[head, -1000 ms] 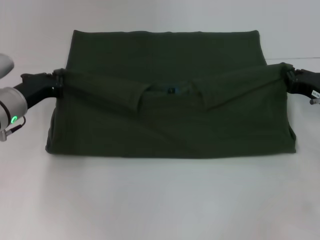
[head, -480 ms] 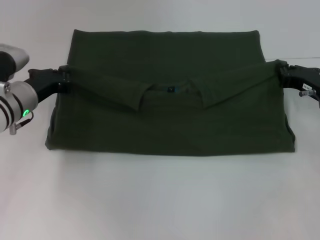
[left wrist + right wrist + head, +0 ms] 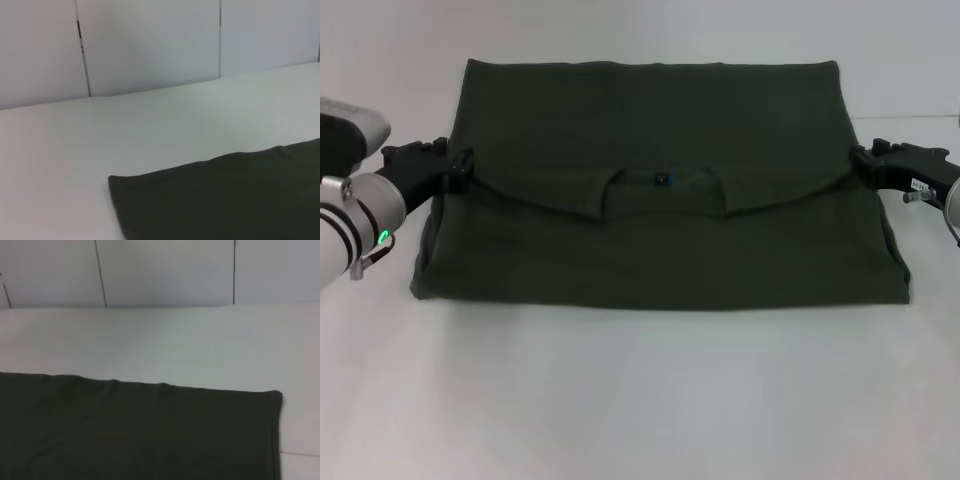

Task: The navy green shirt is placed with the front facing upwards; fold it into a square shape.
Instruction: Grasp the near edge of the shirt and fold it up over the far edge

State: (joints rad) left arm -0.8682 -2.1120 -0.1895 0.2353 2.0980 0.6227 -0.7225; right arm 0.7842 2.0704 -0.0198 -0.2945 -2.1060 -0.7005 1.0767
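The navy green shirt (image 3: 660, 190) lies folded across frame centre on the white table (image 3: 650, 400). Left gripper (image 3: 458, 168) is letting go of its left edge; right gripper (image 3: 861, 160) sits at the right edge, grip unclear.
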